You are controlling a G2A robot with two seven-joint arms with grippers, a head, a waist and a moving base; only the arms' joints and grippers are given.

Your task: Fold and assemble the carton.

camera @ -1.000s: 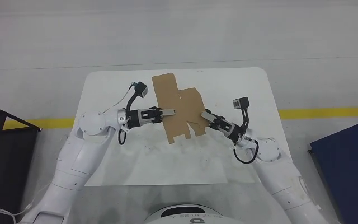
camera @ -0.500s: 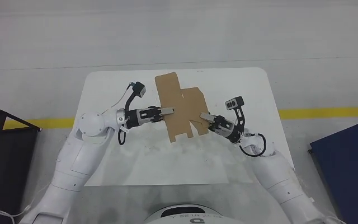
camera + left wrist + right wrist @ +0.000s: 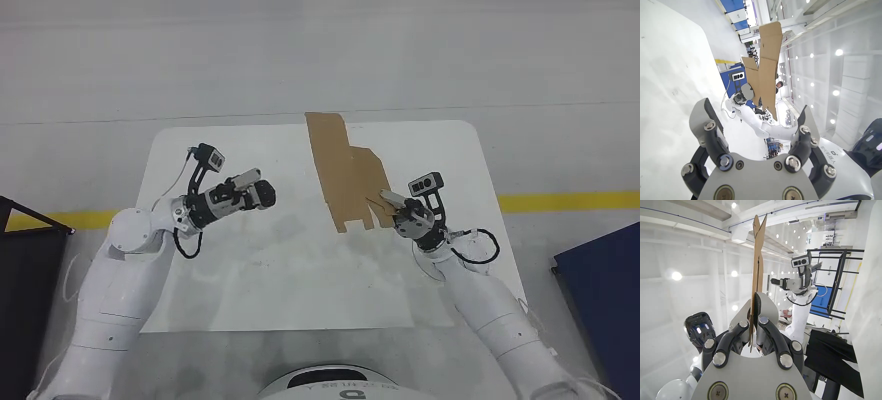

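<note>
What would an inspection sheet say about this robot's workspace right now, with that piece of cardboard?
Surface: white table, with faint grey smudges.
Job's things: carton, a flat brown cardboard blank, not yet folded, lifted off the table by one edge.
Clutter: nothing seen.
Grippers: right gripper shut on the carton's edge; left gripper open, empty, apart from the carton.
Cables: right wrist cable and left wrist cable, both black loops hanging close to their arms.
Surroundings: grey floor with a yellow line; dark blue object beside the table.
</note>
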